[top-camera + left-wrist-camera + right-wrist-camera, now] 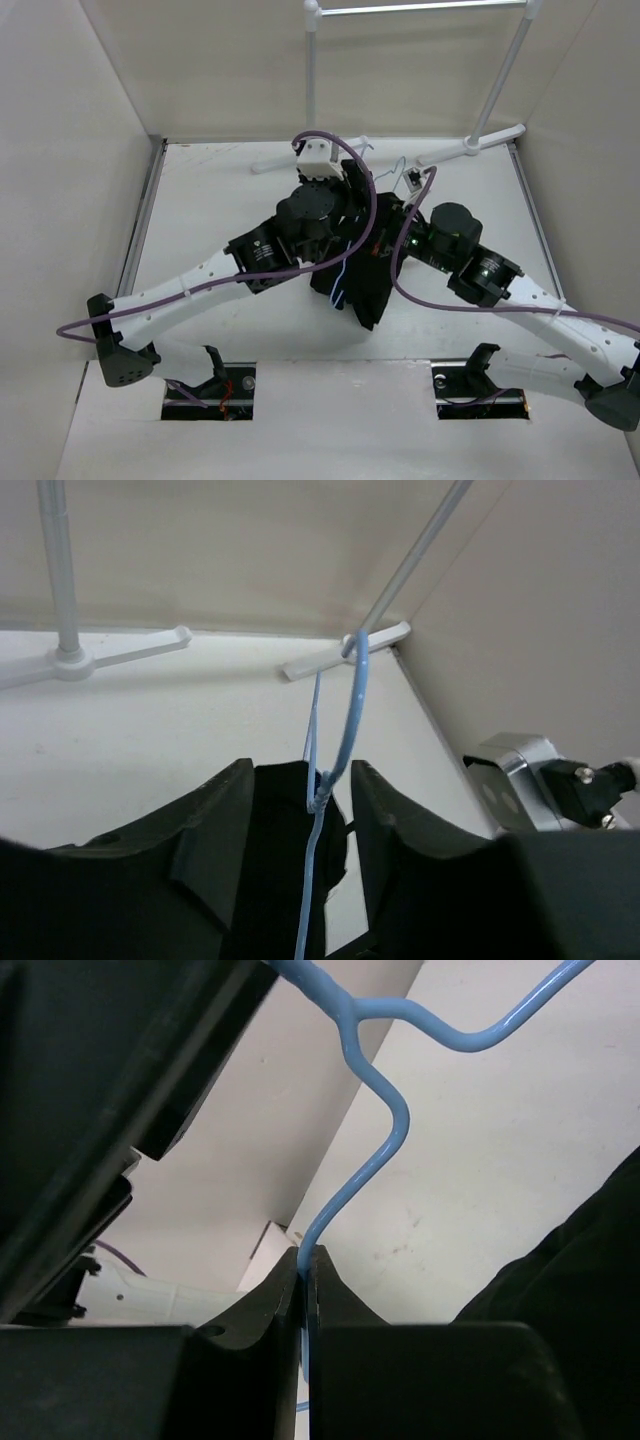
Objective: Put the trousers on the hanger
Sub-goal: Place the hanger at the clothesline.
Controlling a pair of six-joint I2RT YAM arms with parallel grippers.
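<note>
The trousers (362, 295) are in a dark bunch at the middle of the table (220, 200), right under both wrists. Whether any cloth is already passed over the hanger cannot be told. The hanger, thin pale blue wire, is held with its hook end up. The right gripper (303, 1260) is pressed together on the wire below the neck bend, judged so that the hanger is steadied. The left gripper (300, 770) is spread, jaws apart, and the wire runs between them with no clear contact. This is probably so that its hold can be shifted. The rack (312, 70) is set at the far edge, well apart.
</note>
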